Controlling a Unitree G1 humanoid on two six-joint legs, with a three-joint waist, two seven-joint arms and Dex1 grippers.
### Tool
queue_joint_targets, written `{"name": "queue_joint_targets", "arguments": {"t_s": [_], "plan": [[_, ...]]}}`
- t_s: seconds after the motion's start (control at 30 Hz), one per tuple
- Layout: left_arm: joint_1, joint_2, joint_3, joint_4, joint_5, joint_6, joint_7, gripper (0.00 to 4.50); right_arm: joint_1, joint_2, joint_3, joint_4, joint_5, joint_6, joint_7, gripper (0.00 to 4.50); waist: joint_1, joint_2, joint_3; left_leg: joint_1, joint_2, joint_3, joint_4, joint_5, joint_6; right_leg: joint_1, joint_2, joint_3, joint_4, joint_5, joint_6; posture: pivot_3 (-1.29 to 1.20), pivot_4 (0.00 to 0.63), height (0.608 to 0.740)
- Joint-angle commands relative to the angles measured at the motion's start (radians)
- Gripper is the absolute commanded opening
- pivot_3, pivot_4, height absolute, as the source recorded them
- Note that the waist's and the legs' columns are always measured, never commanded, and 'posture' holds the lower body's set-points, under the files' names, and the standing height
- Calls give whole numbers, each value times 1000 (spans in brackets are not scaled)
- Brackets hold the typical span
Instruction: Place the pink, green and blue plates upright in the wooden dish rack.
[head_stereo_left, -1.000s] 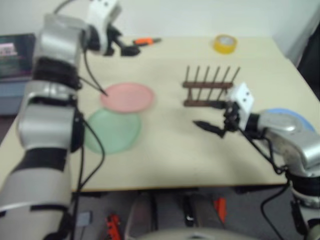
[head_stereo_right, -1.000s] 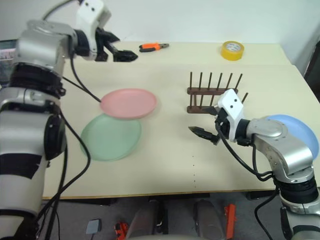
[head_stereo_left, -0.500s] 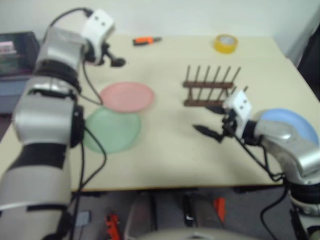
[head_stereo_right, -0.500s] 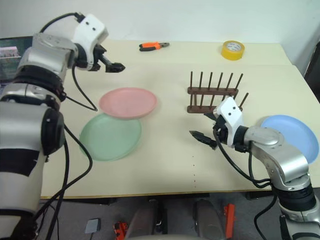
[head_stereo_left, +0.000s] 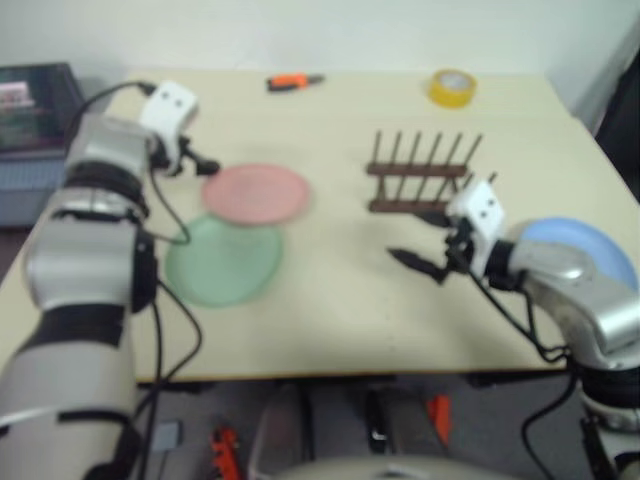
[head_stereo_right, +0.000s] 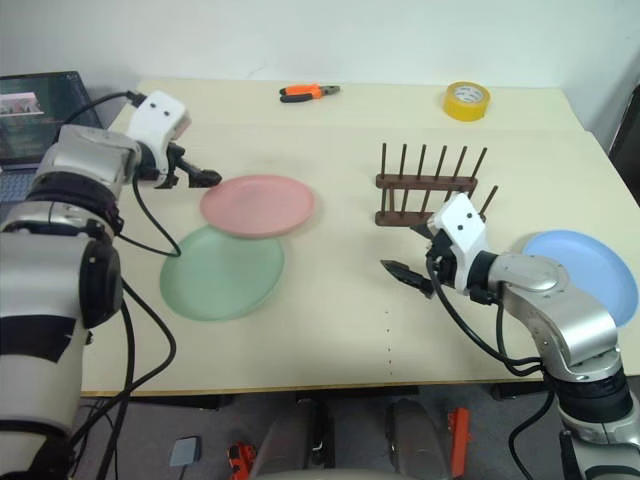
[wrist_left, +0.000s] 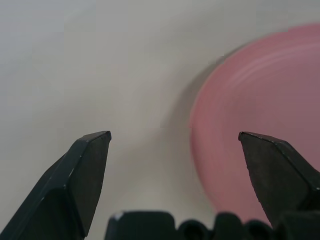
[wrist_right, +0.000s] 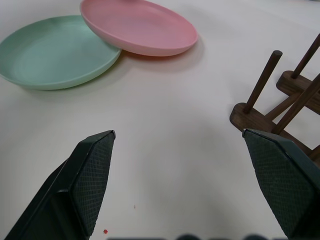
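The pink plate (head_stereo_right: 258, 205) lies flat on the table, its near edge resting on the green plate (head_stereo_right: 222, 272). At the table's right edge, beside my right forearm, the blue plate (head_stereo_right: 578, 270) lies flat. The wooden dish rack (head_stereo_right: 428, 189) stands with bare pegs right of centre. My left gripper (head_stereo_right: 207, 178) is open, low over the table just left of the pink plate's rim (wrist_left: 240, 130). In front of the rack my right gripper (head_stereo_right: 405, 276) hovers open, with nothing between its fingers (wrist_right: 90, 175).
An orange-and-black tool (head_stereo_right: 308, 93) and a yellow tape roll (head_stereo_right: 465, 100) lie at the table's far edge. A laptop (head_stereo_right: 35, 105) sits off the table's left side. Bare tabletop (head_stereo_right: 350, 280) lies between the plates and the rack.
My left gripper has come down and toward me from the far left of the table to the pink plate's left rim. The right gripper has stayed in place.
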Motion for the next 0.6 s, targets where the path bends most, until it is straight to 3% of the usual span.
{"name": "queue_joint_targets", "arguments": {"t_s": [0.03, 0.6], "plan": [[3, -5, 18, -14, 3, 11, 5, 4500, -8, -12, -31, -27, 17, -8, 12, 4465, 0, 0, 0, 0, 0, 0, 0, 0, 0, 0, 0, 0, 0, 0, 0, 0, 150, 740], [98, -66, 111, -14, -30, 51, 119, 4500, 6, -2, -52, -65, 33, 23, -38, 4465, 0, 0, 0, 0, 0, 0, 1, 0, 0, 0, 0, 0, 1, 1, -1, 0, 150, 740]]}}
